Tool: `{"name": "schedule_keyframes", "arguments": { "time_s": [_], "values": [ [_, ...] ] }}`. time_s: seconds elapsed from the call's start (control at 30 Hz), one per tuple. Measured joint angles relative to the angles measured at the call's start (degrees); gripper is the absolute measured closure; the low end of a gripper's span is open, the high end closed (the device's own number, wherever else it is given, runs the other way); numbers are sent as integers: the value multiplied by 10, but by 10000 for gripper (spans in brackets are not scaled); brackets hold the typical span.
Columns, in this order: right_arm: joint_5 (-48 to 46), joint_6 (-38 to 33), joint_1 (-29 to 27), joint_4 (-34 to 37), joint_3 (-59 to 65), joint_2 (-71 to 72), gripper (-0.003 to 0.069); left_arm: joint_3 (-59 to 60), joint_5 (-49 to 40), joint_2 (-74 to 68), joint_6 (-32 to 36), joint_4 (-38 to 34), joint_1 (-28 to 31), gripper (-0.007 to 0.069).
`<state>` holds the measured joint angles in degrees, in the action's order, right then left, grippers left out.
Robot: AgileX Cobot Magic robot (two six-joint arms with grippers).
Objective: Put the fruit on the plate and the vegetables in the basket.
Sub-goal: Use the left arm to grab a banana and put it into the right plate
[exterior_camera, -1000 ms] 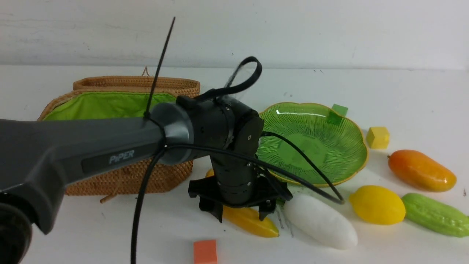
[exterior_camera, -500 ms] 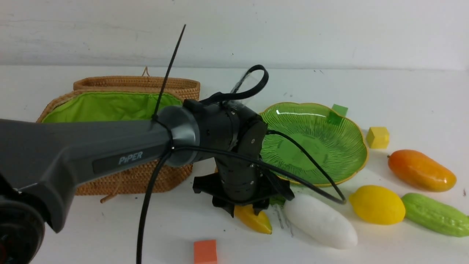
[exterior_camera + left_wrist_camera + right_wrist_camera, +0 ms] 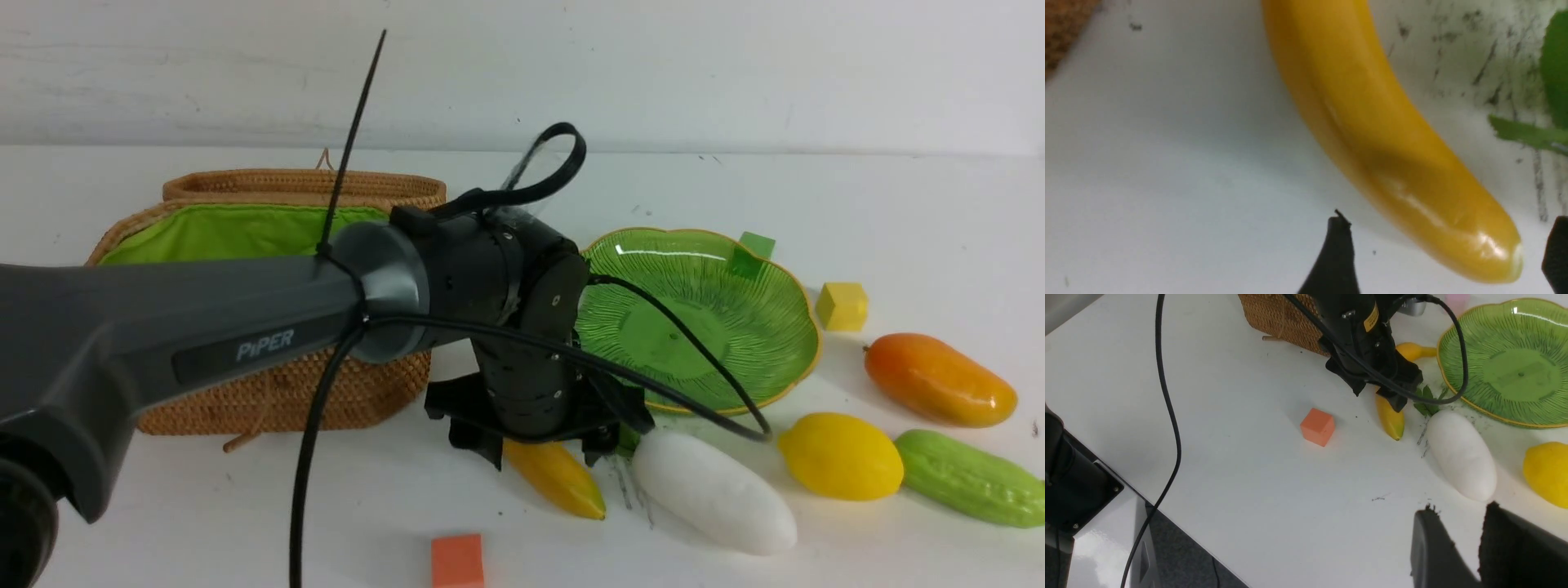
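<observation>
Low in the middle of the front view, the left gripper [image 3: 545,447] hangs over the banana [image 3: 563,486]. Its jaws are spread wide, one finger [image 3: 1335,253] on each side of the fruit and neither touching it. The banana lies on the table between the basket [image 3: 269,400] at centre left and the white radish [image 3: 714,494] to its right. The plate [image 3: 735,327], just up and right, holds no fruit yet. The step in hand looks to be the grasp on the banana. It would go best if the fingers came down around the thick middle rather than the tapering tip, squared across the curve. They should close gently, since the glossy skin may slip, and lift clear of the plate's rim before crossing. The right gripper [image 3: 1482,547], at the lower right of its own view, shows a narrow gap and holds nothing. Against half a second ago, the left jaws stand wider and the wrist sits slightly higher and further left. Against a second ago, the banana points more steeply toward the bottom edge, with its tip shifted left.
</observation>
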<state>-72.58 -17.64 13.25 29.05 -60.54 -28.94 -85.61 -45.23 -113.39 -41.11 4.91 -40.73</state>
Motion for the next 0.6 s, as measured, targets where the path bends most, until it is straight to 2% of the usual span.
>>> {"name": "schedule_keyframes", "arguments": {
  "time_s": [0.17,0.6],
  "values": [
    [0,0,0,0,0,0,465,0,24,-11,-9,38,0,18],
    [0,0,0,0,0,0,466,0,20,-45,-22,62,0,63]
  ]
}}
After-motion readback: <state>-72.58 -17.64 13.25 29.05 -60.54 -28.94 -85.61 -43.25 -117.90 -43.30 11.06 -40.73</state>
